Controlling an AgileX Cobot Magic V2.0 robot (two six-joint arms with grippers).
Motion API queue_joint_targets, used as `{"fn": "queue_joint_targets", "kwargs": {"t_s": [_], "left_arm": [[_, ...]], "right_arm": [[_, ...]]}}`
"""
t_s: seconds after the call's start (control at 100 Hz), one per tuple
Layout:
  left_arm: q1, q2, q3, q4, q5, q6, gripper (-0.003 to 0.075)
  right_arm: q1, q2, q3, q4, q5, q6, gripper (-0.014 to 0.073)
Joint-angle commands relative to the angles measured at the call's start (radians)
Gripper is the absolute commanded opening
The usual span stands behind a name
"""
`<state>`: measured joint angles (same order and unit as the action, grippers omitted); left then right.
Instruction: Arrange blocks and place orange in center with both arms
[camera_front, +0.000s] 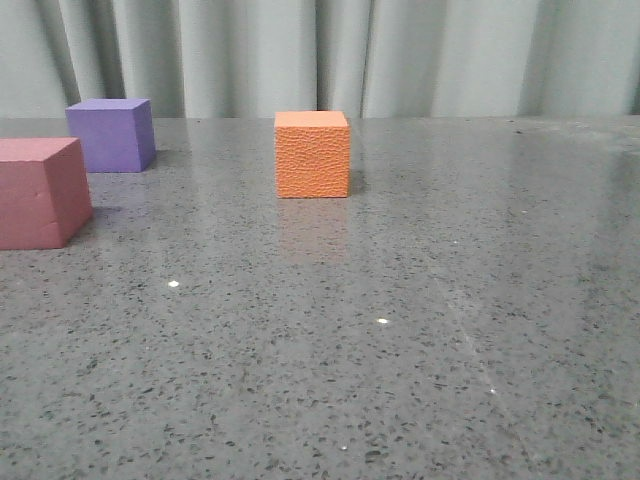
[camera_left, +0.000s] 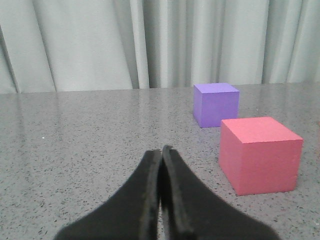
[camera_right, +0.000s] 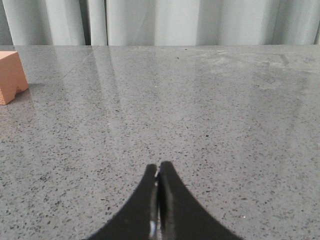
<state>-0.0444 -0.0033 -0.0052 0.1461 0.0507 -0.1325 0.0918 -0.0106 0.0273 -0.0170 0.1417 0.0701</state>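
The orange cube (camera_front: 313, 154) with a pebbled surface stands near the middle of the table, toward the back. The purple cube (camera_front: 112, 134) stands at the back left. The pinkish-red cube (camera_front: 40, 192) stands at the left edge, nearer than the purple one. Neither gripper shows in the front view. My left gripper (camera_left: 162, 150) is shut and empty, low over the table; the pinkish-red cube (camera_left: 260, 154) and the purple cube (camera_left: 216, 104) lie ahead of it to one side. My right gripper (camera_right: 159, 166) is shut and empty; a corner of the orange cube (camera_right: 11, 76) shows at the frame edge.
The grey speckled table (camera_front: 420, 330) stretches across the view. A pale curtain (camera_front: 330, 55) hangs along its far edge.
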Motion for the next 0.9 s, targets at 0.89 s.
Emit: {"fn": "queue_joint_targets", "kwargs": {"t_s": [0.89], "left_arm": [[0.004,0.192,-0.437,-0.098,0.3,-0.005,-0.0011]], "right_arm": [[-0.006,-0.025,-0.013,0.004,-0.082,-0.008,-0.0067]]}}
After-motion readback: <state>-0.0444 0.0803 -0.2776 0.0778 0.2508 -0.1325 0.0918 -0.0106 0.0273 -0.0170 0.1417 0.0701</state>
